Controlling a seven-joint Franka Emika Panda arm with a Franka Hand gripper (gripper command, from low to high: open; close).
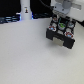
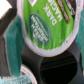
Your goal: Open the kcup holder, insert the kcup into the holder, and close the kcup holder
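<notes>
A: Item one, the holder?

B: Holder (image 1: pixel 61 35): black box, largest thing on the white table (image 1: pixel 27 57), toward the exterior view's right. Its drawer stands pulled out toward the camera, showing round slots with colourful pods (image 1: pixel 61 26) in them.

A: Item two, the kcup?

B: Kcup (image 2: pixel 47 22): green foil lid with white lettering, partly legible as "DARK MAGIC", and a white rim. In the wrist view it fills most of the picture and sits directly over the dark slots of the holder (image 2: pixel 55 67). Whether it rests in a slot or hangs just above one cannot be told. The gripper's teal finger pads lie on both sides of it in that view.

A: Item three, the gripper?

B: Gripper (image 1: pixel 62 18): white and grey body, positioned straight above the open drawer, its tip down among the pods. The fingers are too blurred in the exterior view but visible in the wrist view, closed on both sides of the kcup, so it still grasps the kcup.

A: Other things?

B: White robot arm base, upright at the back of the table, well apart from the holder. Dark clutter behind it, too small to name.
</notes>
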